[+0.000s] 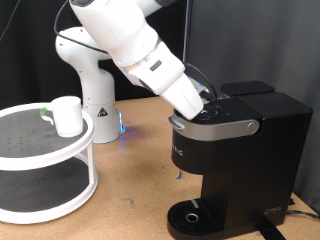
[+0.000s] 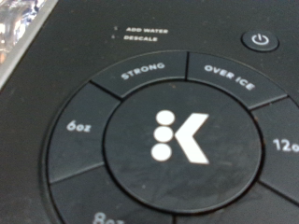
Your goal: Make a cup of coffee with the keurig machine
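Wooden table (image 1: 130,170) bears keurig machine (image 1: 235,150); buttons (image 2: 140,73) read STRONG, OVER ICE.

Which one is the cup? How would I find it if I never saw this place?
Look at the round white two-level stand on the exterior view's left, across from the black keurig machine. The cup sits on its top shelf. It is small, plain white and round, with a greenish handle, and it is the only thing up there.

Wooden table (image 1: 130,195), keurig machine (image 1: 235,165), white tiered stand (image 1: 45,165), apparently robot base (image 1: 100,115)
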`<action>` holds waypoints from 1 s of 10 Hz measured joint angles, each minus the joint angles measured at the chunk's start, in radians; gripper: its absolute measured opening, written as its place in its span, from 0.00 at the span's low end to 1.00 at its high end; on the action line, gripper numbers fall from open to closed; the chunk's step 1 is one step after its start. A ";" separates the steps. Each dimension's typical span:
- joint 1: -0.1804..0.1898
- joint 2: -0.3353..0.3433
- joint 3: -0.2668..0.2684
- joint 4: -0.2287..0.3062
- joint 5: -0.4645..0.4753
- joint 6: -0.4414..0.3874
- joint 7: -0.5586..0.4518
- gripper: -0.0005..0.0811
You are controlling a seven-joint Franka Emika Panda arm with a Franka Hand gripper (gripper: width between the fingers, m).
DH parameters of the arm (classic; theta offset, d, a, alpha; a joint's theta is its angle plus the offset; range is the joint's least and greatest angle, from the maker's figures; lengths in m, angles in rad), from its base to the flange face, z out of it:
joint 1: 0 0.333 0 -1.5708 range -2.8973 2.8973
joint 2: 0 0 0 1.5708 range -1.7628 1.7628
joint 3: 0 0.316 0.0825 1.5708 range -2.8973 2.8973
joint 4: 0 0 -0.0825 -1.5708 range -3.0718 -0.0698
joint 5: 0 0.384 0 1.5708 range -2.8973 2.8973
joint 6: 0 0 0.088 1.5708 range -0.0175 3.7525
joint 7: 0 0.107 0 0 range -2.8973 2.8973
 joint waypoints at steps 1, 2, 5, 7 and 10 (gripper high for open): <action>0.000 0.000 0.000 0.000 0.000 0.000 0.000 0.01; 0.000 0.000 0.000 0.000 0.000 0.000 0.000 0.01; 0.000 0.000 -0.001 0.001 0.013 -0.004 -0.002 0.01; -0.001 -0.001 -0.007 0.009 0.077 -0.030 -0.044 0.01; -0.005 -0.012 -0.026 0.049 0.130 -0.111 -0.065 0.01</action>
